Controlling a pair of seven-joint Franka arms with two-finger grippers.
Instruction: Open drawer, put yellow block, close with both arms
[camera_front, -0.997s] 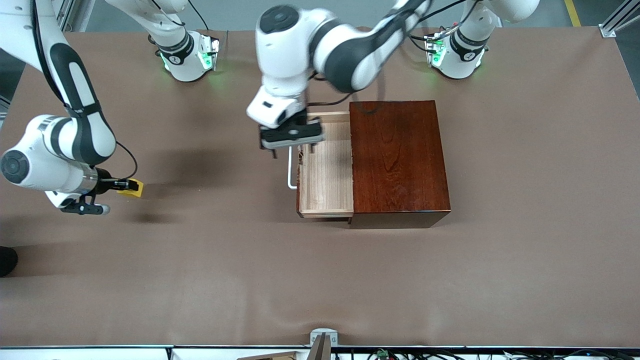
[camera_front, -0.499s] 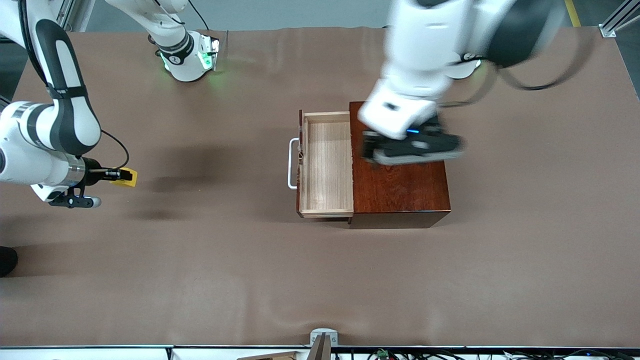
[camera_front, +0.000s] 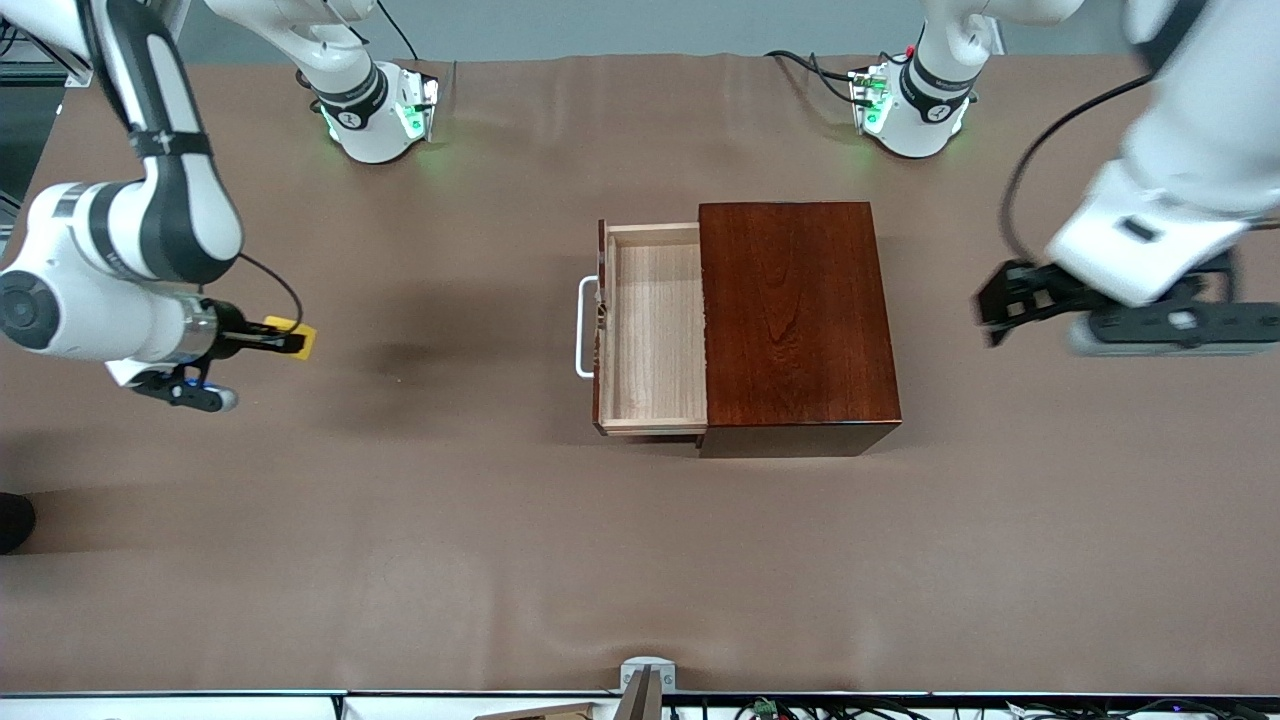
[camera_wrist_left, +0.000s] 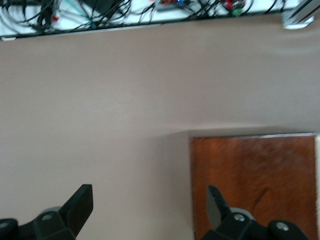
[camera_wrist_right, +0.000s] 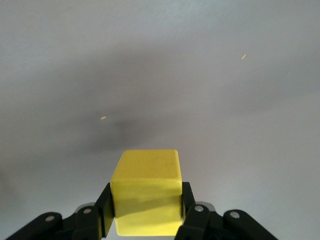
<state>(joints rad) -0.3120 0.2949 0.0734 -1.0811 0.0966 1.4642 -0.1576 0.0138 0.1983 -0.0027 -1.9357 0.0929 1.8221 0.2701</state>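
With the drawer (camera_front: 652, 330) pulled out of its box (camera_front: 795, 315) toward my right arm's end of the bench (camera_front: 640, 560), the pale tray lies bare, its white handle (camera_front: 583, 327) facing my right gripper (camera_front: 285, 340). My right jaws are clamped on the block (camera_front: 297, 338), one finger against each side, up in the air over bare bench well apart from the drawer. My left gripper (camera_front: 1010, 300) hangs over the bench near the box, at the left arm's end, its jaws spread wide and holding nothing.
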